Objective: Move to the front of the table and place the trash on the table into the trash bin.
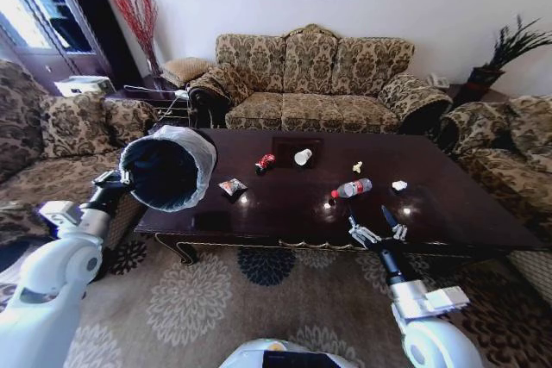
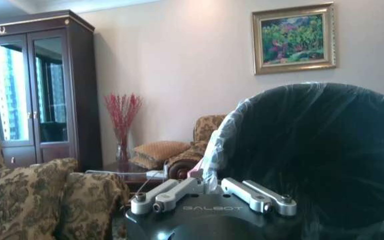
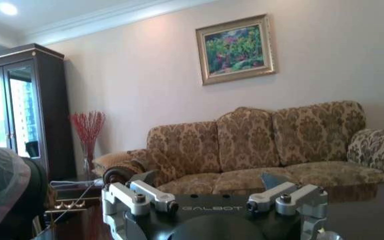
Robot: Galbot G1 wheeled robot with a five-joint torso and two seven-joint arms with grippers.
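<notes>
The dark glossy table (image 1: 285, 213) carries the trash: a clear bottle with a red label (image 1: 352, 188), a white cup (image 1: 303, 157), a red wrapper (image 1: 265, 162), a snack packet (image 1: 231, 186) and crumpled white paper (image 1: 399, 185). My left gripper (image 1: 116, 180) is shut on the rim of the black trash bin (image 1: 168, 168). The bin is lifted and tipped on its side beside the table's left end. In the left wrist view the bin (image 2: 312, 150) looms just past the gripper (image 2: 209, 187). My right gripper (image 1: 371, 217) hovers open over the table's front edge, just short of the bottle. In its own wrist view the right gripper (image 3: 209, 182) has nothing between its fingers.
A patterned sofa (image 1: 315, 84) stands behind the table, with armchairs at the left (image 1: 52, 135) and the right (image 1: 509, 135). A dark cabinet (image 2: 38, 90) and a vase of red twigs (image 1: 138, 19) are at the back left. Floral carpet (image 1: 224, 299) lies in front.
</notes>
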